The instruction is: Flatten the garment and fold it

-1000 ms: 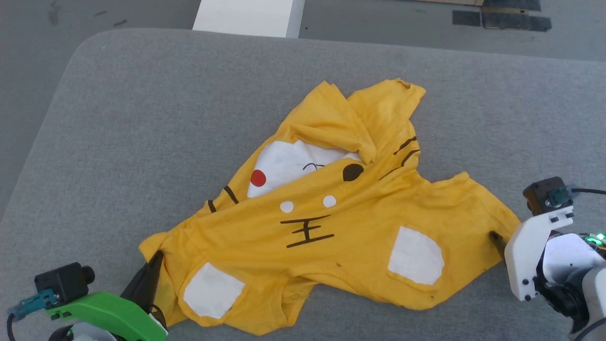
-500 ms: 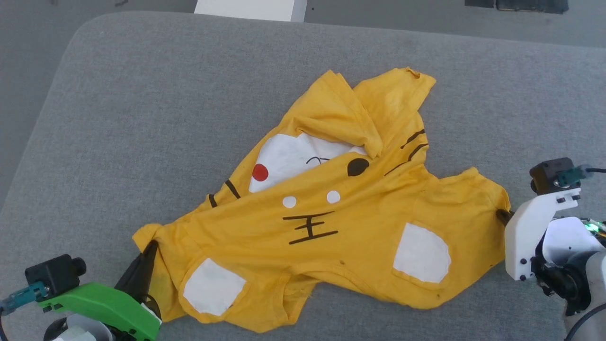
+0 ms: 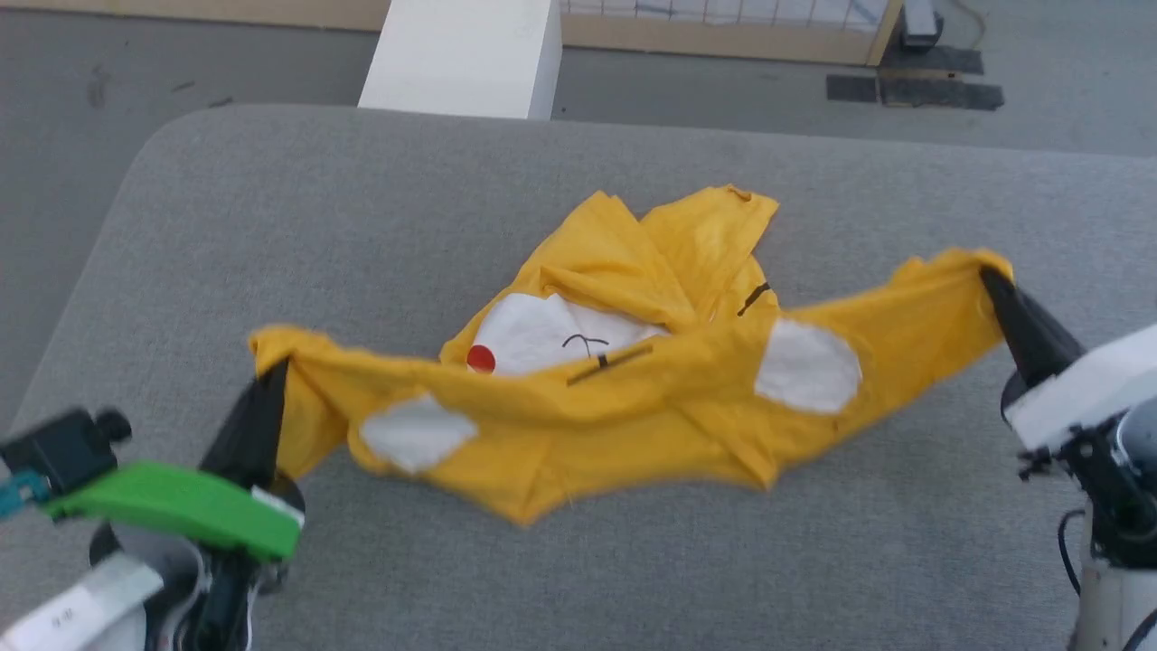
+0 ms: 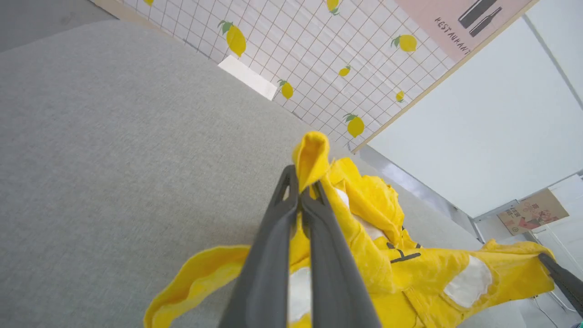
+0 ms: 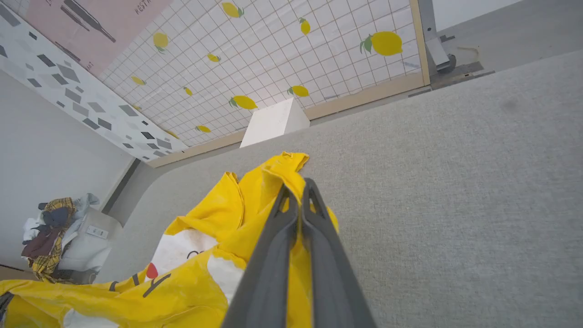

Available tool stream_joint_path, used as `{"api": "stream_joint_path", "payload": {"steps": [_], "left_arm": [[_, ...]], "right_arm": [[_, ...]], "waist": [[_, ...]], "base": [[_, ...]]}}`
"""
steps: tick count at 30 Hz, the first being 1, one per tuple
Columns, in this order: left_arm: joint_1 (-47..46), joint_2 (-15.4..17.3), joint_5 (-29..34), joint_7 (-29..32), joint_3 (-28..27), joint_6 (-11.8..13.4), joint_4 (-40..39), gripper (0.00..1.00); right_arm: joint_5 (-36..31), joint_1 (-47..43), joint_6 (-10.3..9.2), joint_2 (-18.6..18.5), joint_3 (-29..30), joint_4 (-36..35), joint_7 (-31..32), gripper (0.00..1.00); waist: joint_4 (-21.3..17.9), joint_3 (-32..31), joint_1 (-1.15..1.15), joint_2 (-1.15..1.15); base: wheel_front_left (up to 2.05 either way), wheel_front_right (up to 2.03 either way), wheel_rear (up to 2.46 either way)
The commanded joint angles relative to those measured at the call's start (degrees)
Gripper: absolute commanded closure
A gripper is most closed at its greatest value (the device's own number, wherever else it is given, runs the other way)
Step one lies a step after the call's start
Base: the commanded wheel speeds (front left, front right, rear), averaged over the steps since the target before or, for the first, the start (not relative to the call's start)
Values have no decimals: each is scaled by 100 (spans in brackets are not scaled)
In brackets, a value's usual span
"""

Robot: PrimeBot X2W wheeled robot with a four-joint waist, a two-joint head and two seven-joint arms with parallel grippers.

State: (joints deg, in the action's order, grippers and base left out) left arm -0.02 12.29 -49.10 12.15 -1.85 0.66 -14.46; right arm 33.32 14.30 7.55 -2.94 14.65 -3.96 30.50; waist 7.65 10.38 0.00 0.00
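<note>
The garment (image 3: 624, 398), a bright yellow T-shirt with white patches, black lines and a red dot, hangs stretched between my two grippers above the grey padded table (image 3: 362, 235). Its far part still rests crumpled on the table. My left gripper (image 3: 276, 369) is shut on the garment's left corner; the left wrist view has yellow cloth (image 4: 314, 155) pinched at the tips of that gripper (image 4: 301, 184). My right gripper (image 3: 988, 276) is shut on the right corner, and in the right wrist view its tips (image 5: 297, 187) clamp a yellow fold (image 5: 282, 168).
A white box (image 3: 461, 54) stands on the floor beyond the table's far edge. Further back is a lemon-print wall panel (image 5: 291, 59). A heap of clothes on a pale bin (image 5: 59, 237) sits at the room's side. Bare grey table surrounds the garment.
Both grippers have risen and lifted the garment's near corners off the table, pulling it taut between them. The right gripper has shut on the right corner. The head camera has tilted.
</note>
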Motion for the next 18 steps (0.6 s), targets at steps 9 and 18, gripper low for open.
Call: {"api": "stream_joint_path", "payload": {"steps": [9,18], "left_arm": [[-2179,492,337,762,360,234,102,100],[-4676,646,826,1080,643,454,1455,100]], "right_arm": [[-299,1603,-6,5,-382,193,-532,100],[-984,3822,-6,5,-477,1307,-960,100]], "waist": [[-440,-399,0,0],[-768,-470,0,0]], "base": [[0,0,0],[0,0,0]]}}
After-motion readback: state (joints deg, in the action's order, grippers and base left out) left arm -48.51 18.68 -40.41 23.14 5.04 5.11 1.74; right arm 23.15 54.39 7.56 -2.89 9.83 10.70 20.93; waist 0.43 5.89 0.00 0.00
